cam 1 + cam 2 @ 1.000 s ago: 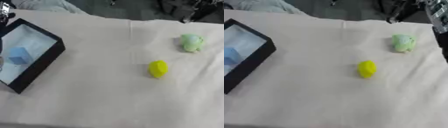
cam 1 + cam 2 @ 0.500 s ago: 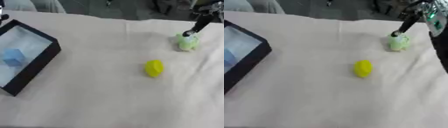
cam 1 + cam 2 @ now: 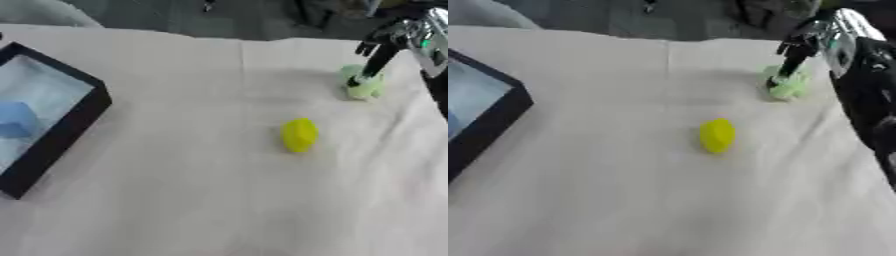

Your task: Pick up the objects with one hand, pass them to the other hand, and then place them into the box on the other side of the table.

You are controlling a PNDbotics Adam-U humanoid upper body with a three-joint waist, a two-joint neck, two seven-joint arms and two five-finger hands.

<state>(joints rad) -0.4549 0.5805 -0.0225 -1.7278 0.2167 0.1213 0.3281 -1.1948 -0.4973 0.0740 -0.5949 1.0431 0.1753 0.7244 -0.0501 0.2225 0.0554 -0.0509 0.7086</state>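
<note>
My right robot hand reaches in from the upper right, and one dark finger slants down and to the left onto the pale green toy, which sits near the far right edge of the worktop. The finger looks straight and touches or all but touches the toy; nothing is curled round it yet, so I count the hand as spread, not pinching. My left robot hand shows in neither view. The green toy is lumpy and rounded, with a matte, slightly soft look, so I judge it light and a little yielding; I would take it across its widest part, between thumb and fingers, since a push from the top alone could roll it on the cloth. The yellow chunky block lies near the middle of the worktop, well apart from the green one, smooth and oval, likely to slip if pinched at its tapered ends. The cloth is beige and faintly creased. At the left stands the black-walled box, with a blue block already inside on its pale floor.
</note>
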